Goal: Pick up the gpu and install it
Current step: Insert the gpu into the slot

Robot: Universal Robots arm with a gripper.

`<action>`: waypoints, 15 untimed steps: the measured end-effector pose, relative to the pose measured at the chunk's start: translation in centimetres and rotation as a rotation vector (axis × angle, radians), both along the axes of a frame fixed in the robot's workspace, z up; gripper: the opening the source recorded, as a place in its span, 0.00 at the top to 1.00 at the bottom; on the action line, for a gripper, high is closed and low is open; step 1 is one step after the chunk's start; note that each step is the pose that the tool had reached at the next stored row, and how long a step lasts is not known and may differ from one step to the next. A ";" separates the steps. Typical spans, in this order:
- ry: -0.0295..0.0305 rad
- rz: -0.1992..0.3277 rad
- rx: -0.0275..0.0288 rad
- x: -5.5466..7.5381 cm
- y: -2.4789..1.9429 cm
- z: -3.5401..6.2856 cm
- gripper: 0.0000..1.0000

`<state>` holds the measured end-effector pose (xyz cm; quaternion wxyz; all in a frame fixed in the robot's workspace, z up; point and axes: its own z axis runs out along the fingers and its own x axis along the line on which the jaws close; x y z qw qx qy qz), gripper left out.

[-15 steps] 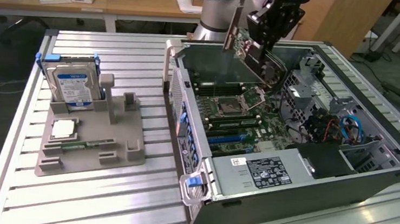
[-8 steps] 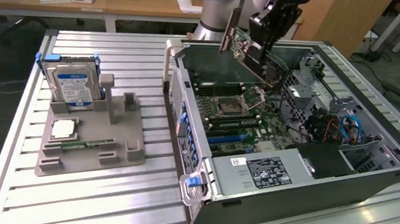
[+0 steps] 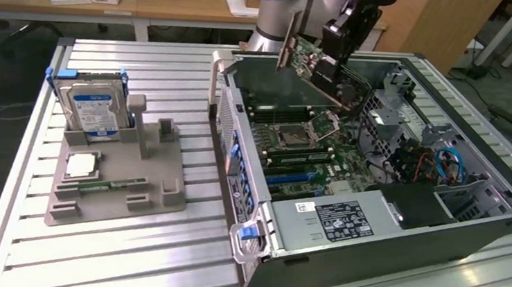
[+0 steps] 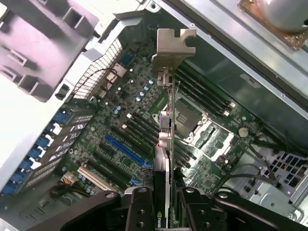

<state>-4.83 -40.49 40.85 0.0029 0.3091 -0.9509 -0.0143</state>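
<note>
Progress: pick is done. gpu [image 3: 302, 57] is off the desk [image 3: 134, 265] and in the air, hand [image 3: 336, 56] clenched on it. In wrist view, fingers sit either side of the card's near end, hand [image 4: 163, 214] pinching gpu [image 4: 166, 139] edge-on. Install isn't done: card hangs above the open case [image 3: 397, 232], clear of the mobo [image 3: 311, 148], not touching any slot. The blue slot [image 4: 122, 149] is empty.

Position, ext view: gpu is at approx 12 o'clock of the mobo, over the case's far end. Holder [image 3: 113, 187] with hdd [image 3: 92, 108] sits well apart, at 9 o'clock of the case.

Orientation: card is on edge and tilted, not level. Long axis runs approx 11 o'clock to 5 o'clock in ext view. Silver bracket [image 4: 173, 45] is the end away from the hand, pointing twd the case's rear grille wall [image 4: 98, 72]. Card is a thin line in wrist view, so faces point sideways. Bottom edge looks to face the mobo, but can't confirm connector side.

Left, by my read: line up over the slot, lower, seat, let go.
</note>
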 end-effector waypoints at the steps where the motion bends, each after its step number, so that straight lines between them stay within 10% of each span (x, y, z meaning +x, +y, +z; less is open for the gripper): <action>1: 0.0001 0.013 0.0000 0.0 0.00 -0.01 0.74; 15: -0.0001 0.193 0.0000 0.0 -0.04 -0.15 0.74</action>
